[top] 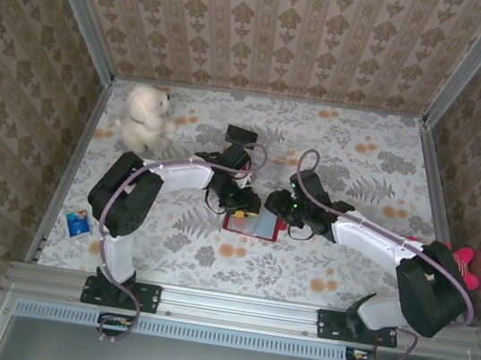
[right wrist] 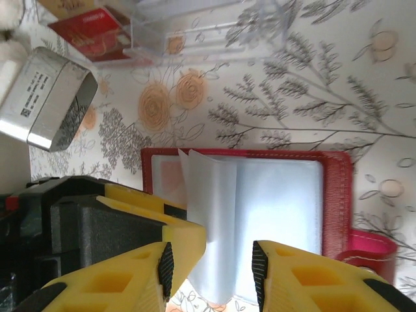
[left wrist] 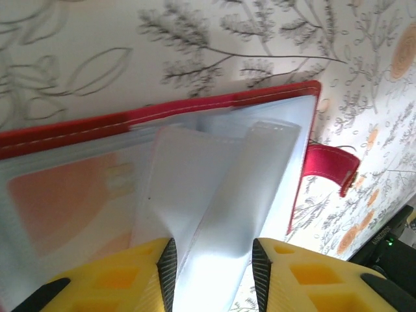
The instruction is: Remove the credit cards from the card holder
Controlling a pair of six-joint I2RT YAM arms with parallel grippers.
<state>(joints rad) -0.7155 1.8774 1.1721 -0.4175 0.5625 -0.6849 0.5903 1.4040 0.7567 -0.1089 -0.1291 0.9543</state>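
Note:
The red card holder (top: 254, 226) lies open on the floral table between both grippers. In the left wrist view its clear sleeves (left wrist: 214, 188) stand up, fanned, and run down between the spread yellow fingers of my left gripper (left wrist: 213, 276), which is open. A pale orange card (left wrist: 65, 201) shows through a flat sleeve on the left, and the red side tab (left wrist: 333, 168) sticks out on the right. In the right wrist view the card holder (right wrist: 335, 195) lies just beyond my open right gripper (right wrist: 211, 273), whose tips straddle a raised sleeve (right wrist: 211, 227). The left gripper's fingers (right wrist: 175, 227) press in from the left.
A silver tin (right wrist: 45, 97), a clear plastic tray (right wrist: 195, 32) and a red printed packet (right wrist: 84, 26) lie beyond the holder. A white teddy bear (top: 148, 116), a black block (top: 241, 135), a small blue packet (top: 78, 225) and a pink item (top: 465, 262) also sit on the table.

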